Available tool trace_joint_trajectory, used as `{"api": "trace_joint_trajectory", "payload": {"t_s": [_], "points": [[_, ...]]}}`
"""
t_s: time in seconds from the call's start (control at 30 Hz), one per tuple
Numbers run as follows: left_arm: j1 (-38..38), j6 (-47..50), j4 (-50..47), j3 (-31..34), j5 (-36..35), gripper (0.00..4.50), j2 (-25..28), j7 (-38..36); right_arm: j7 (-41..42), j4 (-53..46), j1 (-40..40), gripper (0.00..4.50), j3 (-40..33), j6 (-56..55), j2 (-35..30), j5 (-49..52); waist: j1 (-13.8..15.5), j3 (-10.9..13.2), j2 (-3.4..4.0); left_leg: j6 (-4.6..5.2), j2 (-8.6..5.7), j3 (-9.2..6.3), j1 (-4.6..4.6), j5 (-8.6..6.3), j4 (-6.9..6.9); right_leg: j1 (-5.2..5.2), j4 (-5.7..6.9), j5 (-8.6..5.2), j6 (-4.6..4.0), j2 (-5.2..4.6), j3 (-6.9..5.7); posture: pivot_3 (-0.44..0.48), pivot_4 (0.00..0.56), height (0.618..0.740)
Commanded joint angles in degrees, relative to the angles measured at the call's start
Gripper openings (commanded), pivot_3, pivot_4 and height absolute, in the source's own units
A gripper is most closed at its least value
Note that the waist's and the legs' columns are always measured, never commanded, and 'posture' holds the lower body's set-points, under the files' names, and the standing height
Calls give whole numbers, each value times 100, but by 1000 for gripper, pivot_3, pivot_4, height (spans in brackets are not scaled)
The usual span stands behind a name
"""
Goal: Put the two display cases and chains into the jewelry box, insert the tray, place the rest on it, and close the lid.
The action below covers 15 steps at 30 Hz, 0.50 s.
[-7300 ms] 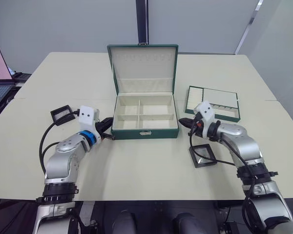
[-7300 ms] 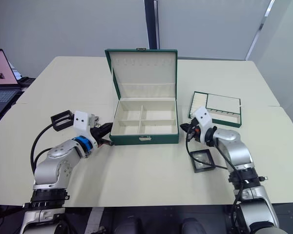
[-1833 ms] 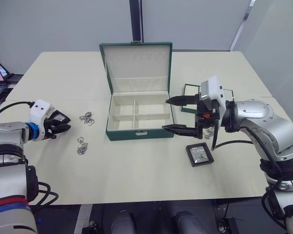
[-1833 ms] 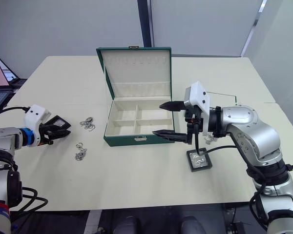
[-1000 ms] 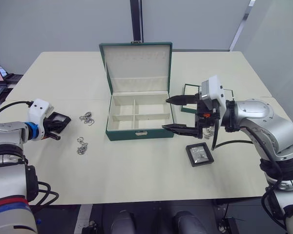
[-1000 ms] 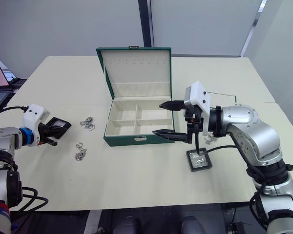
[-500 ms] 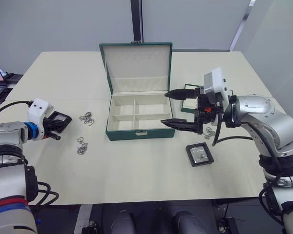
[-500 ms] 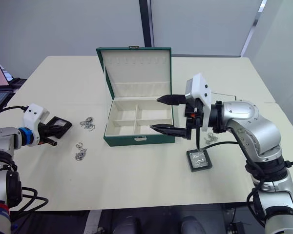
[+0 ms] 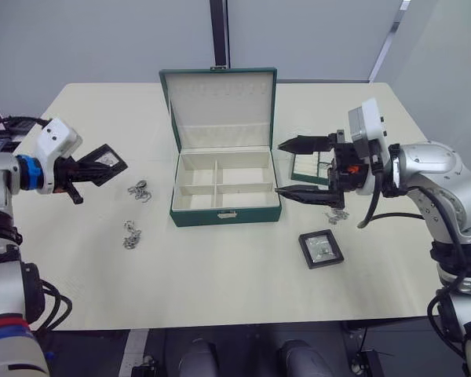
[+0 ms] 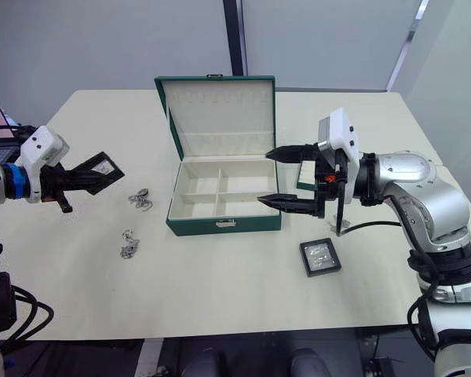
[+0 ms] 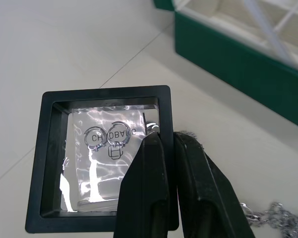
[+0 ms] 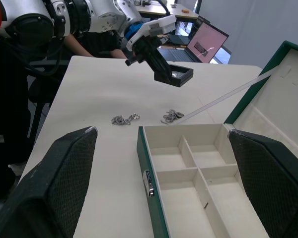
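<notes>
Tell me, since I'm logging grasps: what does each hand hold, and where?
The left hand pinches a display case by its frame edge. The right hand is open and holds nothing.

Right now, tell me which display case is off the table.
The display case on the robot's left: the left gripper is shut on its edge, holding it in the air. The other display case lies flat on the table, untouched.
</notes>
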Motion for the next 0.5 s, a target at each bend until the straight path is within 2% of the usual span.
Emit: {"api": "trace_joint_trajectory", "payload": {"t_s": [0.03, 0.17, 0.23, 0.37, 0.5], "points": [[291, 712, -1659, -74, -362, 24, 220, -403, 114, -33, 36, 4500, -310, -196, -184, 25, 4, 0, 0, 0, 0, 0, 0, 0, -1, 2, -1, 0, 0, 0, 0, 0, 150, 740], [590, 1505, -3214, -276, -658, 24, 72, -420, 57, 1, 209, 4500, -456, -252, -338, -32, 10, 0, 0, 1, 1, -3, 3, 1, 1, 7, -1, 0, 0, 1, 1, 0, 150, 740], [609, 1796, -3644, -361, -761, 24, -3, -372, 19, -20, 277, 4500, -487, -265, -401, -45, 15, 0, 0, 1, 0, -6, 3, 0, 0, 15, -3, 0, 0, 0, 0, 0, 150, 740], [80, 2212, -4051, -912, -653, 24, -616, -17, -86, -110, 507, 4500, -643, -281, -581, -92, 60, 0, 0, 1, -2, -12, 6, 0, 8, 27, -6, 0, 0, 0, -3, 0, 150, 740], [-352, 2425, -4052, -1349, -616, 24, -1124, 92, -202, -216, 740, 4500, -701, -305, -736, -181, 87, 0, 0, 2, -6, -13, 5, -1, 18, 33, -12, 0, 0, 0, 1, 0, 150, 740]]}}
